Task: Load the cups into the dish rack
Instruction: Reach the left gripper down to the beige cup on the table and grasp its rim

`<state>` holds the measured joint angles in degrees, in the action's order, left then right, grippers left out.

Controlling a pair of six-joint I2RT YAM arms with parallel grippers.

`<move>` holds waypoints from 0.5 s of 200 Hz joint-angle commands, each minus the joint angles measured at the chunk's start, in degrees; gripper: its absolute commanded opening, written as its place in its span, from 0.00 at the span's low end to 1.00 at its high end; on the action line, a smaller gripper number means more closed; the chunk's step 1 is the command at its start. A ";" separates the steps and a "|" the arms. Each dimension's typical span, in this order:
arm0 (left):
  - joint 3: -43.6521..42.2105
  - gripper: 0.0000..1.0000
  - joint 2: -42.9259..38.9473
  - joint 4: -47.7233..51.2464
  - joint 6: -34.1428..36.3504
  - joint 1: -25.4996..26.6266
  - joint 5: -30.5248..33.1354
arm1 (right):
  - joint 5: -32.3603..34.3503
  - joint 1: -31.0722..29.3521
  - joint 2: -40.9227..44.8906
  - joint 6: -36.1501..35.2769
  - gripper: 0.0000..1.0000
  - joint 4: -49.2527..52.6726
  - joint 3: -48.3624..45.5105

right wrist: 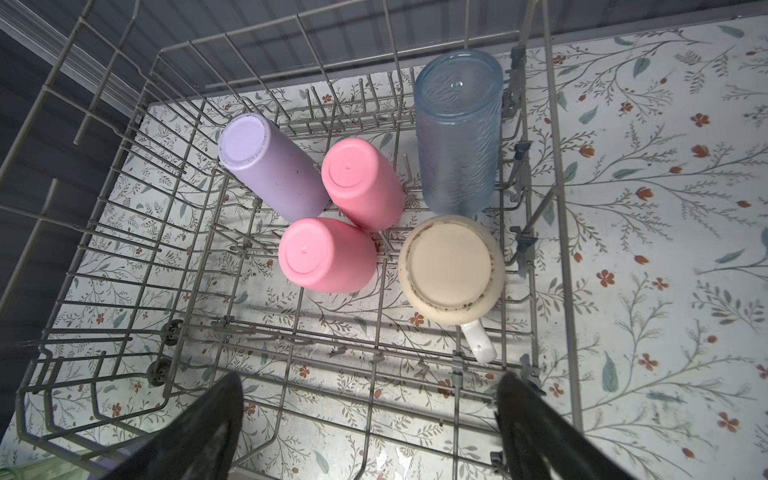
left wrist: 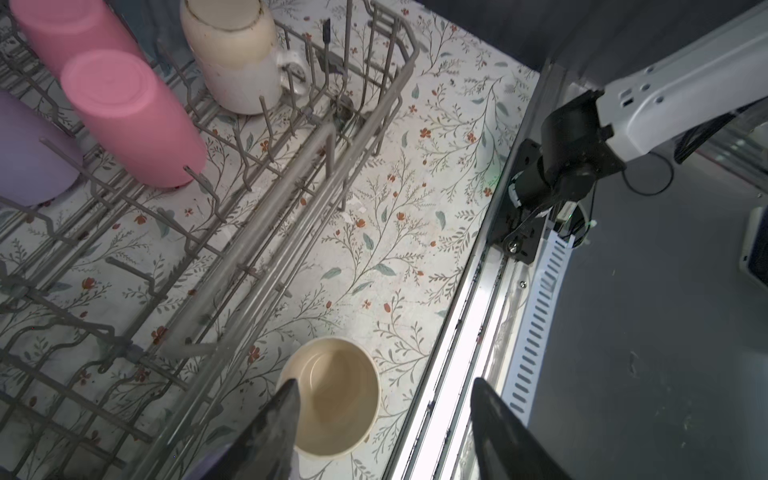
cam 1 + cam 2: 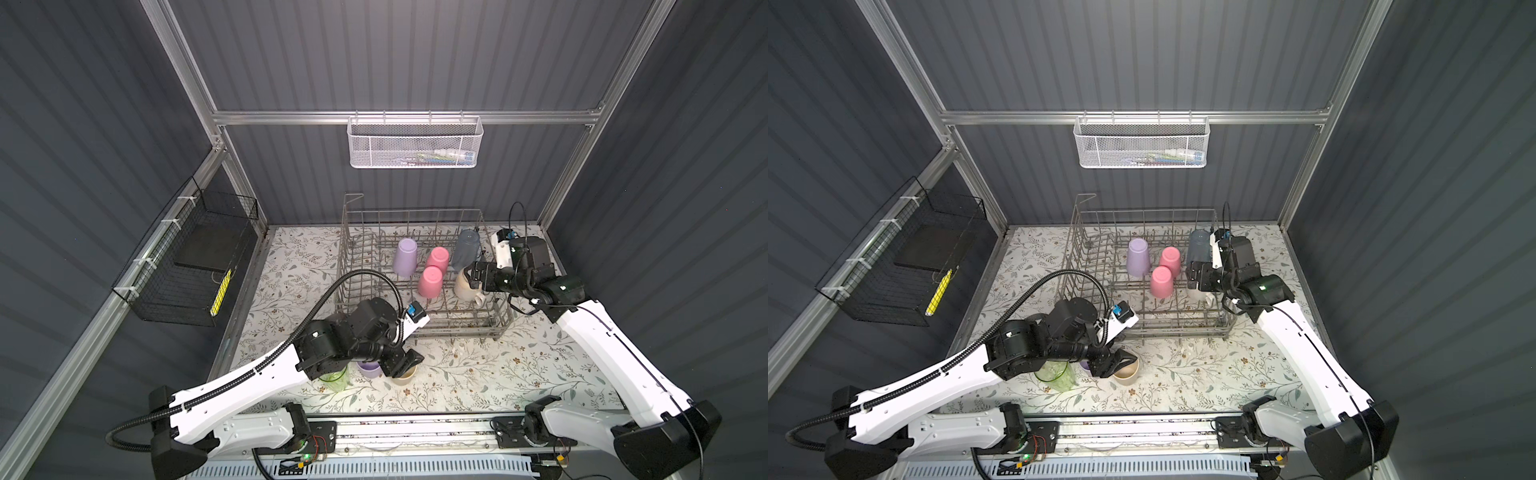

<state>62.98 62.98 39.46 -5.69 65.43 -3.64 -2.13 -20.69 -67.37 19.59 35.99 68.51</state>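
Observation:
The grey wire dish rack [image 3: 453, 323] [image 3: 1177, 329] holds several upturned cups: a lilac cup [image 1: 270, 166], two pink ones [image 1: 361, 183] [image 1: 326, 255], a clear blue one [image 1: 457, 133] and a cream cup with a handle [image 1: 451, 274]. In front of the rack, on the table, stand a cream cup [image 3: 404, 377] [image 2: 332, 399], a lilac cup [image 3: 369, 370] and a clear green cup [image 3: 334, 380], all mouth up. My left gripper [image 3: 405, 360] [image 2: 386, 388] hangs open well above the cream cup, one finger over its rim. My right gripper [image 3: 472, 276] [image 1: 370, 382] is open and empty over the rack's right side.
A white mesh basket [image 3: 413, 143] hangs on the back wall. A black wire basket [image 3: 187, 266] hangs on the left wall. The arms' base rail [image 3: 415, 432] runs along the table's front edge. Panel walls close the left, back and right sides.

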 commanded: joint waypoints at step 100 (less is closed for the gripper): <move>-7.74 0.65 8.82 -2.95 -4.58 3.83 9.60 | -2.51 0.14 -0.21 1.76 0.95 -0.17 -0.03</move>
<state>56.38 69.84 37.65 -8.86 68.95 4.91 -3.75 -20.67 -67.46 20.82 35.99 68.51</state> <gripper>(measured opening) 0.662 0.949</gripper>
